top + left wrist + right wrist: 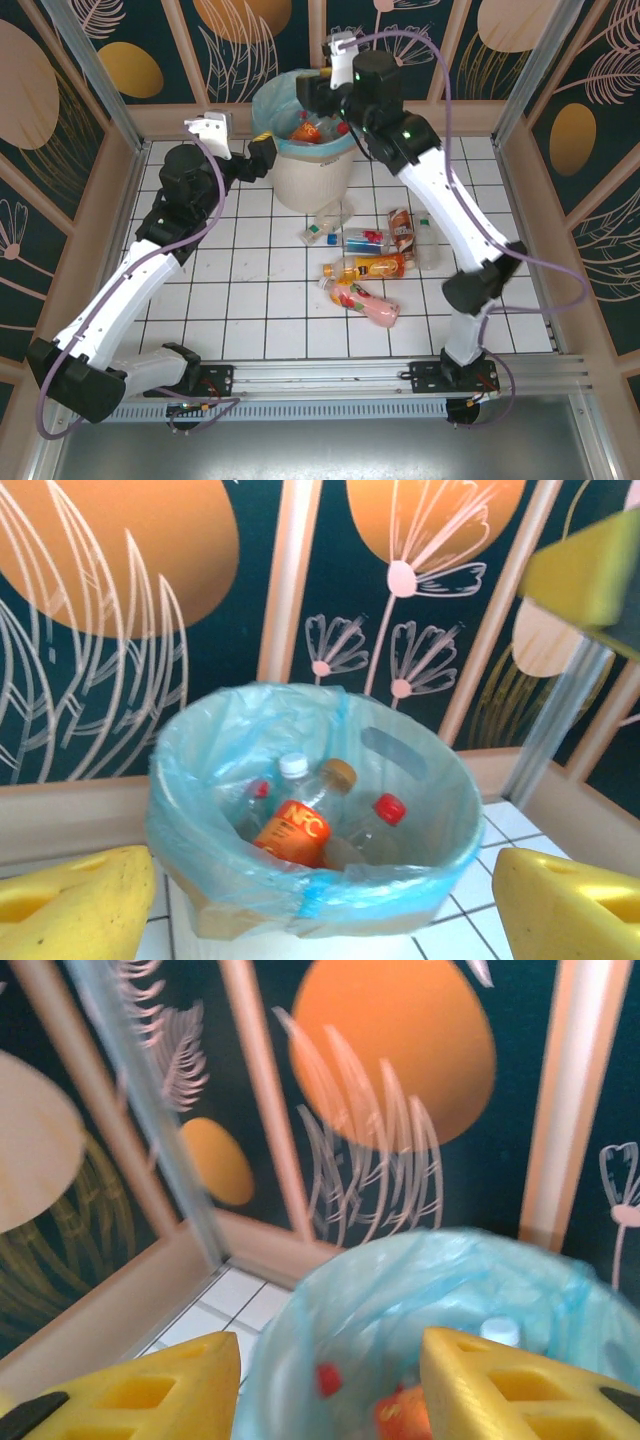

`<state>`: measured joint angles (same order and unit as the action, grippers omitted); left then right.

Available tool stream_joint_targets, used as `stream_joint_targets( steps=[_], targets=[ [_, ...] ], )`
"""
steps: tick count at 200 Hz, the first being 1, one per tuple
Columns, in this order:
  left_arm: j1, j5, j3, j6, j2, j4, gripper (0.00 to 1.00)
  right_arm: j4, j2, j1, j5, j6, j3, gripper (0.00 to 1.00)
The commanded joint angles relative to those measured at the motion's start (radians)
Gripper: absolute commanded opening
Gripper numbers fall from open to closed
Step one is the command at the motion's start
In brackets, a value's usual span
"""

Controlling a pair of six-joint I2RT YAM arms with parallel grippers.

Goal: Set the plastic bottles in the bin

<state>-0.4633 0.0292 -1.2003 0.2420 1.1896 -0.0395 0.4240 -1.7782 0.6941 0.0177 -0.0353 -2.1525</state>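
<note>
Left gripper (262,157) sits just beside the bin (312,185), jaws wide, empty. Plastic bottles (300,830) lie inside the bag. Right gripper (318,85) hovers over the rim, jaws parted, nothing between (a drop-off, I judge). Loose bottles (365,268) lie on the table (250,290); the next move needs one arm to descend and straddle one.
</note>
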Motion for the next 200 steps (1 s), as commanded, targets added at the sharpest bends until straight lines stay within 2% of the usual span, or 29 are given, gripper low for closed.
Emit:
stream_joint_targets(
  steps=[1, 40, 58, 93, 120, 148, 200],
  targets=[
    [0.006, -0.139, 0.010, 0.073, -0.002, 0.118, 0.86, 0.107, 0.118, 0.102, 0.087, 0.067, 0.218, 0.52],
    [0.005, -0.341, 0.191, 0.223, -0.025, 0.176, 0.81, 0.157, 0.362, 0.262, 0.119, 0.050, 0.670, 0.54],
    [0.004, -0.356, 0.298, 0.291, -0.043, 0.179, 0.81, 0.192, 0.432, 0.306, 0.142, -0.019, 0.817, 0.54],
    [0.005, -0.407, 0.433, 0.391, -0.019, 0.164, 0.80, 0.236, 0.522, 0.344, 0.108, -0.128, 1.016, 0.53],
    [0.004, -0.445, 0.511, 0.459, 0.003, 0.117, 0.80, 0.253, 0.545, 0.352, 0.077, -0.179, 1.117, 0.53],
    [0.003, -0.479, 0.569, 0.510, 0.015, 0.080, 0.80, 0.294, 0.531, 0.358, 0.088, -0.224, 1.178, 0.64],
    [0.003, -0.517, 0.591, 0.525, 0.050, 0.085, 0.81, 0.335, 0.452, 0.369, 0.140, -0.255, 1.161, 0.70]
  ],
)
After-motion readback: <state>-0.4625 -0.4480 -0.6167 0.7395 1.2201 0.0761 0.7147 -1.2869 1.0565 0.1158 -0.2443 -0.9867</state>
